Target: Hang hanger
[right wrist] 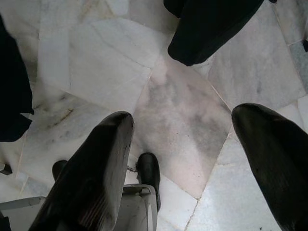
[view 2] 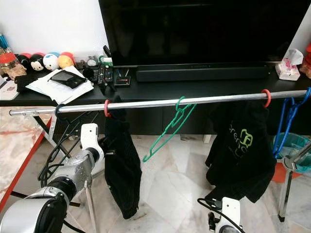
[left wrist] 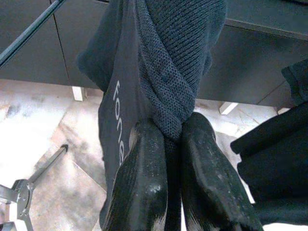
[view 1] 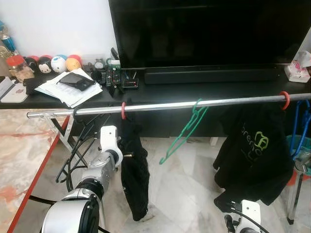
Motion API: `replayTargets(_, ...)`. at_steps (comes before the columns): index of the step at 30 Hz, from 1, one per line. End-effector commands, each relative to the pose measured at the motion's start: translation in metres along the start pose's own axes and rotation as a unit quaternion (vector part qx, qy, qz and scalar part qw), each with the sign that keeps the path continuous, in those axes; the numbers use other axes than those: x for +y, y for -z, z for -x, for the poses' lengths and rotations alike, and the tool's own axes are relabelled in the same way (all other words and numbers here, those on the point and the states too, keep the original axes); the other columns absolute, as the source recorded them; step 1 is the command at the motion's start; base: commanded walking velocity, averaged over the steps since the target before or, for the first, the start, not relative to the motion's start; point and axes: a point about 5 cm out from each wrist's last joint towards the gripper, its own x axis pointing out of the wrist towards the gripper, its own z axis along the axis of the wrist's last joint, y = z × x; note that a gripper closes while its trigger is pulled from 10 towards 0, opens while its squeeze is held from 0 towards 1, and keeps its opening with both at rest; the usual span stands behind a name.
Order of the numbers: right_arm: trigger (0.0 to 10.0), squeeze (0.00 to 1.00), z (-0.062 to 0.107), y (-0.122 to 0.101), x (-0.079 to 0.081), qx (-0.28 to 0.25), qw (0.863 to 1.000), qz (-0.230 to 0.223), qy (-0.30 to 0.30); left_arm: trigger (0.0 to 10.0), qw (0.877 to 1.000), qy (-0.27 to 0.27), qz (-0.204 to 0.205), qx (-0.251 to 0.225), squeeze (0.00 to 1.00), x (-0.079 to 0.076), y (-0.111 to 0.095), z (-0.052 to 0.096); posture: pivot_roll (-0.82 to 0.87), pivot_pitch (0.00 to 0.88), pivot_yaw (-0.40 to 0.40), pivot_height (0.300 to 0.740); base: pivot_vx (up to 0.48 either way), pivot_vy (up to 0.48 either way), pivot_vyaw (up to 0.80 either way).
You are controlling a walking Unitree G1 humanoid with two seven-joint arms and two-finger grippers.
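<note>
The green hanger (view 1: 187, 127) hangs tilted from the silver rail (view 1: 165, 105) between two dark garments, while the left tool (left wrist: 172, 147) pinches the knitted black garment (view 1: 133, 170) beside it and the right tool (right wrist: 183, 159) hangs low, fingers spread over the marble floor (right wrist: 178, 110).

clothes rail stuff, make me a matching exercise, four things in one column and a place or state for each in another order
Things:
1. green hanger
2. blue hanger
3. left hand
4. right hand

Places or states:
A. shut on the dark knit garment
B. open, pointing down at the marble floor
C. bare, hooked mid-rail, tilted
D. at the rail's right end

Pairs: 1-C, 2-D, 3-A, 4-B
</note>
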Motion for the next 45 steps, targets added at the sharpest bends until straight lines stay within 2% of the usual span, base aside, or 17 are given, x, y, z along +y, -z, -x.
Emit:
replayTargets(1, 10.0, 0.00, 0.000, -0.001, 0.000, -0.001, 1.000, 0.003, -0.001, 0.0, 0.999, -0.010, 0.009, -0.032, 0.00, 0.004, -0.008, 0.001, 0.02, 0.000, 0.040, 0.740, 0.000, 0.000, 0.00)
replayTargets(6, 10.0, 0.00, 0.000, -0.001, 0.000, -0.001, 1.000, 0.004, 0.000, 0.0, 0.999, -0.012, -0.004, -0.048, 0.00, 0.005, -0.011, 0.002, 0.02, 0.000, 0.038, 0.740, 0.000, 0.000, 0.00)
replayTargets(9, 10.0, 0.00, 0.000, -0.001, -0.001, -0.001, 1.000, 0.005, 0.000, 0.0, 0.998, -0.011, -0.015, -0.067, 0.00, 0.005, -0.015, 0.003, 0.02, 0.000, 0.036, 0.740, 0.000, 0.000, 0.00)
replayTargets(13, 10.0, 0.00, 0.000, -0.001, -0.001, -0.001, 1.000, 0.006, 0.000, 0.0, 0.994, -0.005, -0.008, -0.106, 0.00, 0.005, -0.024, 0.005, 0.03, 0.000, 0.034, 0.740, 0.000, 0.000, 0.00)
replayTargets(14, 10.0, 0.00, 0.000, -0.001, -0.001, -0.001, 1.000, 0.006, 0.000, 3.4, 0.993, 0.001, -0.010, -0.117, 0.00, 0.004, -0.026, 0.006, 0.03, 0.000, 0.033, 0.740, 0.000, 0.000, 0.00)
replayTargets(15, 10.0, 0.00, 0.000, -0.001, -0.001, -0.001, 1.000, 0.007, 0.000, 3.4, 0.992, 0.004, -0.012, -0.125, 0.00, 0.003, -0.027, 0.007, 0.03, 0.000, 0.033, 0.740, 0.000, 0.000, 0.00)
replayTargets(16, 10.0, 0.00, 0.000, -0.001, -0.001, -0.001, 1.000, 0.007, 0.000, 10.0, 0.990, 0.011, -0.013, -0.137, 0.00, 0.001, -0.030, 0.008, 0.03, 0.000, 0.033, 0.740, 0.000, 0.000, 0.00)
replayTargets(21, 10.0, 0.00, 0.000, -0.001, -0.001, 0.000, 1.000, 0.008, -0.001, 10.0, 0.987, 0.025, -0.027, -0.158, 0.00, -0.001, -0.030, 0.013, 0.03, 0.000, 0.033, 0.740, 0.000, 0.000, 0.00)
replayTargets(26, 10.0, 0.00, 0.000, 0.000, -0.001, 0.000, 1.000, 0.008, 0.000, 10.0, 0.986, 0.032, -0.047, -0.160, 0.00, -0.001, -0.026, 0.018, 0.03, 0.000, 0.035, 0.740, 0.000, 0.000, 0.00)
replayTargets(29, 10.0, 0.00, 0.000, 0.000, -0.001, 0.001, 1.000, 0.009, -0.001, 10.0, 0.985, 0.033, -0.068, -0.157, 0.00, 0.004, -0.017, 0.029, 0.03, 0.000, 0.035, 0.740, 0.000, 0.000, 0.00)
replayTargets(32, 10.0, 0.00, 0.000, 0.001, -0.001, 0.002, 1.000, 0.009, -0.001, 10.0, 0.985, 0.031, -0.074, -0.153, 0.00, 0.007, -0.012, 0.033, 0.04, 0.000, 0.034, 0.740, 0.000, 0.000, 0.00)
replayTargets(37, 10.0, 0.00, 0.000, 0.002, -0.001, 0.002, 1.000, 0.010, -0.001, 10.0, 0.987, 0.026, -0.084, -0.136, 0.00, 0.016, 0.004, 0.047, 0.03, 0.000, 0.038, 0.740, 0.000, 0.000, 0.00)
replayTargets(45, 10.0, 0.00, 0.001, 0.003, -0.001, 0.004, 1.000, 0.010, 0.000, 10.0, 0.987, 0.020, -0.109, -0.120, 0.00, 0.018, 0.020, 0.066, 0.04, 0.000, 0.038, 0.740, 0.000, 0.000, 0.00)
